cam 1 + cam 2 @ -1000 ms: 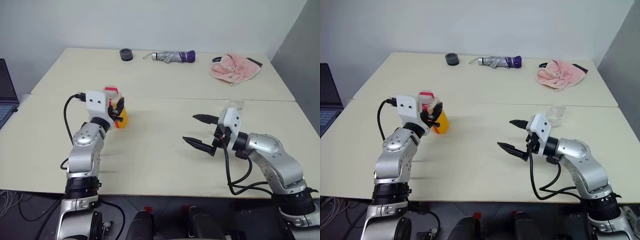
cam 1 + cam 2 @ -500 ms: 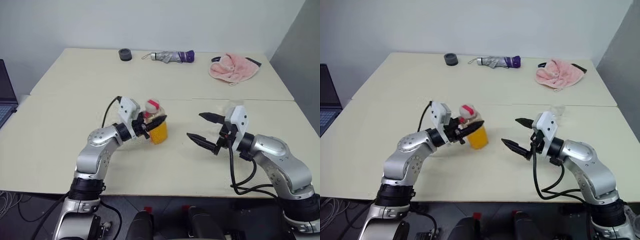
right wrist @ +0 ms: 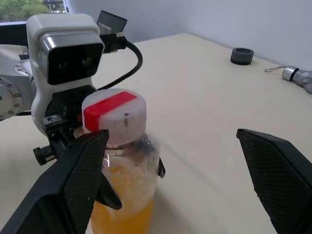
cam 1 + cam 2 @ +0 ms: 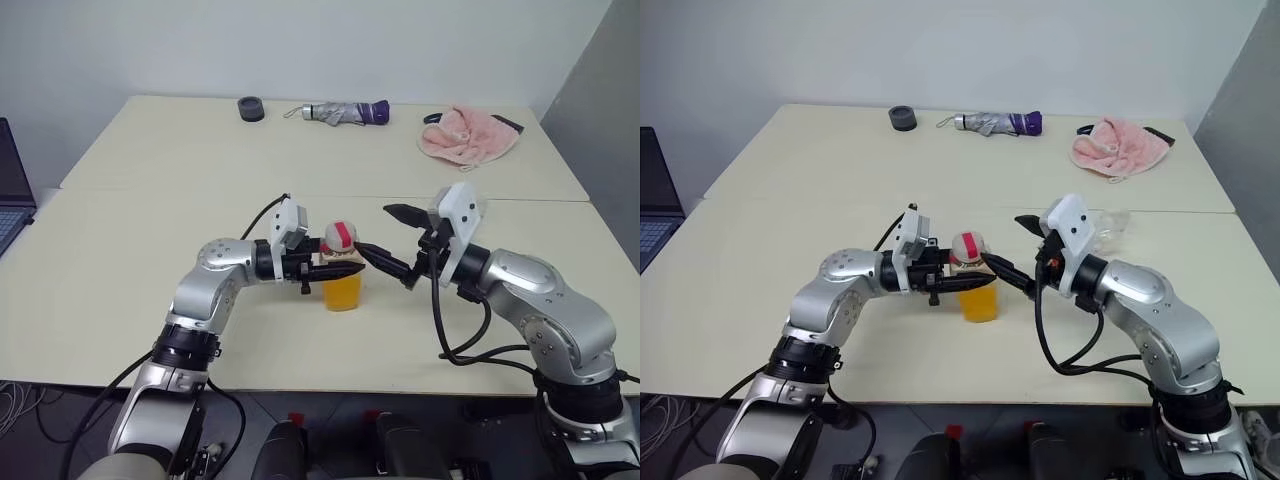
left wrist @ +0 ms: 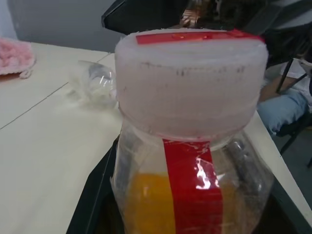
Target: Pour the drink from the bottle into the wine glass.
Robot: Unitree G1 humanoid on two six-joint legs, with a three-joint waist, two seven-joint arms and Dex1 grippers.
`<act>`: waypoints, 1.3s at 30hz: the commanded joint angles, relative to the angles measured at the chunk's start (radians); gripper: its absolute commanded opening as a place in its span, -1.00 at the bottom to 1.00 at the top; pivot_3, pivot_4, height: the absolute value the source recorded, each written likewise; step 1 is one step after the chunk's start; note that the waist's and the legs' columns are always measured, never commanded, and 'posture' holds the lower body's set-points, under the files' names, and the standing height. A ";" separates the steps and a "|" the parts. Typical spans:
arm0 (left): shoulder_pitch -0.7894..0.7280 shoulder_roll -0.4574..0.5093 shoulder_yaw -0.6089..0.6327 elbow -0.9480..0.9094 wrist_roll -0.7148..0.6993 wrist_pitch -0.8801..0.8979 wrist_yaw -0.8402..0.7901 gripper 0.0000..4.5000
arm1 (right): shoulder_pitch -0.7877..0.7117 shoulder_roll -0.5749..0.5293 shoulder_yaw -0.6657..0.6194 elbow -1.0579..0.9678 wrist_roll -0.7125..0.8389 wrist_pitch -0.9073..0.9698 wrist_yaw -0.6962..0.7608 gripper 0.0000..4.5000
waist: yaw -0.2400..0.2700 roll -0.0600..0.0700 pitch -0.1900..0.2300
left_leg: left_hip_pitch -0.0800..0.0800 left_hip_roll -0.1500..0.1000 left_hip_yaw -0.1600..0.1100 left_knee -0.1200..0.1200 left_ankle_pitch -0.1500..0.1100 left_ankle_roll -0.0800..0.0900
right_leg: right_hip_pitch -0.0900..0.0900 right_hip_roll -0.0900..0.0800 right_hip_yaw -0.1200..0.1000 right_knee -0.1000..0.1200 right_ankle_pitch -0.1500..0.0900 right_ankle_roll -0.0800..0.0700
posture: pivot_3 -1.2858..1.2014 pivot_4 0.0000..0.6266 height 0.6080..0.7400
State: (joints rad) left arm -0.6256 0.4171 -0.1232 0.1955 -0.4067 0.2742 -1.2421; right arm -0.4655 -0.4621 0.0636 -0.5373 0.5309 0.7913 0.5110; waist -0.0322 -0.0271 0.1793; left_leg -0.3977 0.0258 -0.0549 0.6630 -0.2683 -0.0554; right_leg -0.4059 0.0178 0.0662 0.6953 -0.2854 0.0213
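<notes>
Bottle (image 4: 341,268) and drink (image 4: 342,291) are seen near the middle of the cream counter (image 4: 150,250), the bottle being held upright and clamped by the left end effector (image 4: 340,270) just below its white cap (image 4: 338,238), which is marked with a red stripe. The orange drink fills the lower part of the bottle. Whether the bottle's base touches the counter cannot be told. The left end effector is pointed level toward the robot's right.

The right end effector (image 4: 392,240) is held with its two black fingers spread wide and nothing gripped; it is aimed at the bottle's cap, one fingertip lying just beside the cap and the other farther back. In the right wrist view the fingers (image 3: 78,180) are seen flanking the capped bottle.

The wine glass (image 4: 1110,226) is seen behind the right arm, near the seam of the counter; its pose cannot be made out. At the far edge of the counter, a dark round object (image 4: 252,108), a folded umbrella (image 4: 345,112) and a pink cloth (image 4: 468,135) are laid well apart from the bottle.
</notes>
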 commanded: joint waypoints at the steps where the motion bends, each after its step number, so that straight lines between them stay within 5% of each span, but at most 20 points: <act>1: -0.047 -0.024 -0.017 0.014 0.026 -0.066 -0.013 -0.20 | -0.047 0.028 0.016 -0.041 0.056 0.032 0.011 1.00 | 0.000 0.000 0.000 | 0.000 0.000 0.000 0.000 0.000 0.000 | 0.000 0.000 0.000 0.000 0.000 0.000 | 0.03 -0.52 1.00; 21: -0.050 -0.049 -0.011 0.038 0.071 -0.143 0.005 -0.20 | -0.114 0.109 0.087 0.047 -0.002 -0.007 0.000 1.00 | -0.001 0.000 0.000 | -0.001 0.000 0.000 0.000 0.000 0.000 | -0.001 0.000 0.000 0.000 0.000 0.000 | 0.03 -0.52 1.00; 24: -0.047 -0.048 -0.011 0.032 0.070 -0.143 0.009 -0.20 | -0.110 0.115 0.091 0.059 -0.022 -0.026 0.003 0.74 | -0.001 0.000 0.000 | -0.001 0.000 0.000 0.000 0.000 0.000 | -0.001 0.000 0.000 0.000 0.000 0.000 | 0.03 -0.52 1.00; 30: -0.045 -0.045 -0.013 0.024 0.067 -0.140 0.012 -0.20 | -0.095 0.113 0.100 0.069 -0.031 -0.044 0.035 -0.15 | -0.001 0.000 0.000 | -0.001 0.000 0.000 0.000 0.000 0.000 | -0.001 0.000 0.000 0.000 0.000 0.000 | 0.03 -0.52 1.00; 36: -0.055 -0.038 0.000 0.002 0.036 -0.097 -0.003 -0.20 | -0.123 0.065 0.136 0.147 -0.022 -0.124 0.215 -0.18 | -0.001 0.000 0.000 | -0.001 0.000 0.000 0.000 0.000 0.000 | -0.001 0.000 0.000 0.000 0.000 0.000 | 0.03 -0.52 1.00; 39: -0.058 -0.027 0.000 -0.011 0.028 -0.084 -0.033 -0.20 | -0.193 -0.001 0.162 0.261 -0.016 -0.199 0.434 -0.18 | -0.002 0.001 0.001 | -0.001 0.000 0.000 0.000 0.000 0.000 | -0.001 0.000 0.000 0.000 0.000 0.000 | 0.03 -0.52 1.00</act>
State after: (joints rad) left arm -0.6579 0.3825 -0.1512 0.2354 -0.3341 0.1866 -1.2675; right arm -0.6363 -0.4413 0.1848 -0.2958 0.4968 0.6308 0.8165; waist -0.0341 -0.0265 0.1801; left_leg -0.3983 0.0257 -0.0550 0.6631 -0.2684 -0.0552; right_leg -0.4067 0.0177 0.0656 0.6953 -0.2854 0.0213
